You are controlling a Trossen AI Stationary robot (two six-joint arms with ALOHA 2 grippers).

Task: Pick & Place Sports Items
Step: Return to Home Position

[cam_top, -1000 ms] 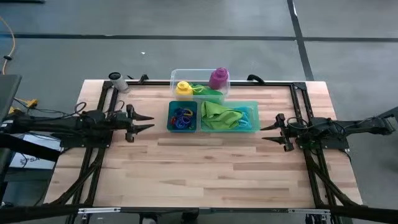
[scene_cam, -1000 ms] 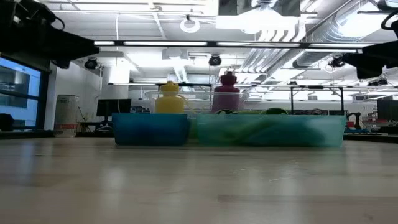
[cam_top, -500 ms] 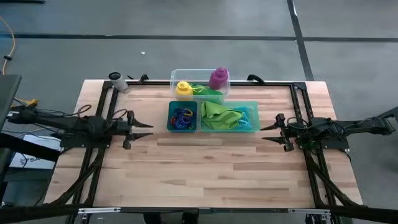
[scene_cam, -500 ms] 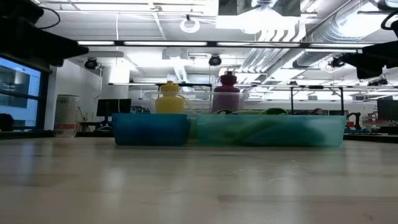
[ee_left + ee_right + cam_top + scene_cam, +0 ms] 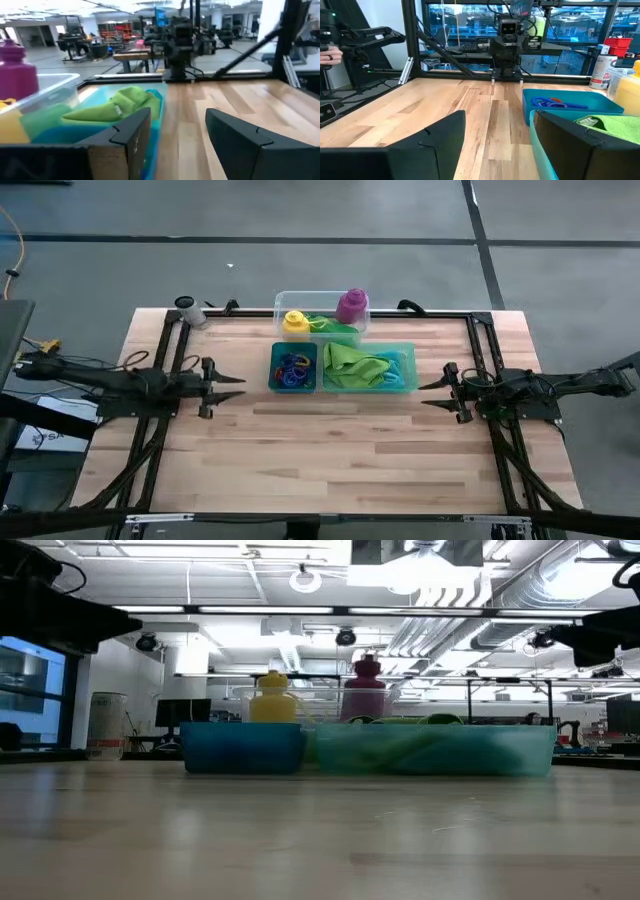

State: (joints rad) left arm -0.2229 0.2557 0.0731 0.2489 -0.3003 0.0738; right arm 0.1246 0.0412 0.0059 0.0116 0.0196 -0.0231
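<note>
left gripper [image 5: 240, 386] farther from tray [image 5: 360, 389] (fingers apart)

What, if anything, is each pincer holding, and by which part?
Nothing is held: the left pincer and the right pincer are both open and empty.

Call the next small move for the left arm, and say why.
Probably draw the left arm back a little from the teal tray. Its jaws stand open and empty, the rings and green cloth already lie in the tray, and its jaw tips sit farther from the tray than those of the right arm, which looks parked.
</note>
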